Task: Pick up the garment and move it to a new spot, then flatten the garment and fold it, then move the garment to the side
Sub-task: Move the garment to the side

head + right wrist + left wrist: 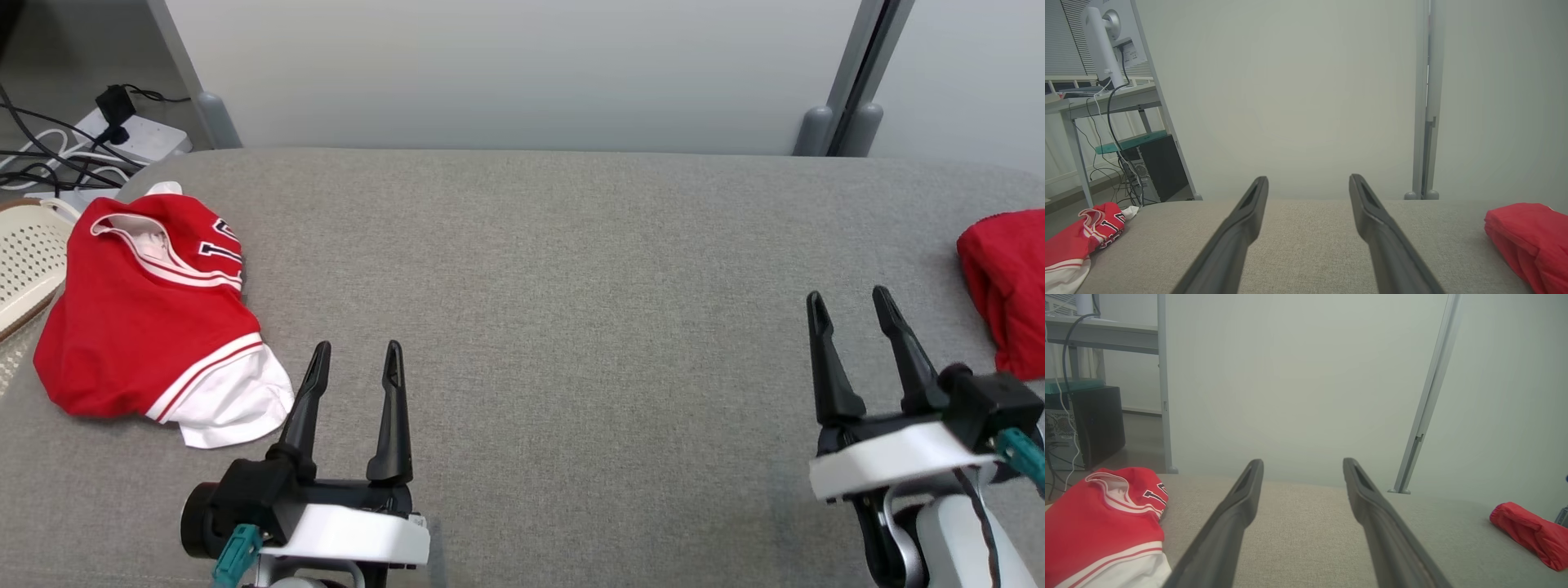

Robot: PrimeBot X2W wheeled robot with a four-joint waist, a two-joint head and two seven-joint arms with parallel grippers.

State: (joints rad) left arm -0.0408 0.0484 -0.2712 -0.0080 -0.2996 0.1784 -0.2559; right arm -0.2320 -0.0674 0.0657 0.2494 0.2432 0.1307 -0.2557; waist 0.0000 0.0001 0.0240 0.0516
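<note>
A crumpled red and white jersey, the garment (147, 327), lies at the left end of the grey padded table (571, 286). It has a white hem, striped trim and dark numerals. The left wrist view has the garment (1098, 526) at lower left, and the right wrist view has the garment (1073, 245) at far left. My left gripper (357, 361) hovers open just right of the garment, nothing between its fingers. My right gripper (851, 302) stands open over the table's right part, also with nothing in it. Each wrist view looks between its own gripper's spread fingers, the left gripper (1303, 462) and the right gripper (1308, 178).
A second red cloth bundle (1008, 286) lies at the table's right edge, just right of my right gripper. A perforated white basket (28, 261) sits off the table's left end, with a power strip and cables (122, 135) behind. A pale partition wall (522, 73) backs the table.
</note>
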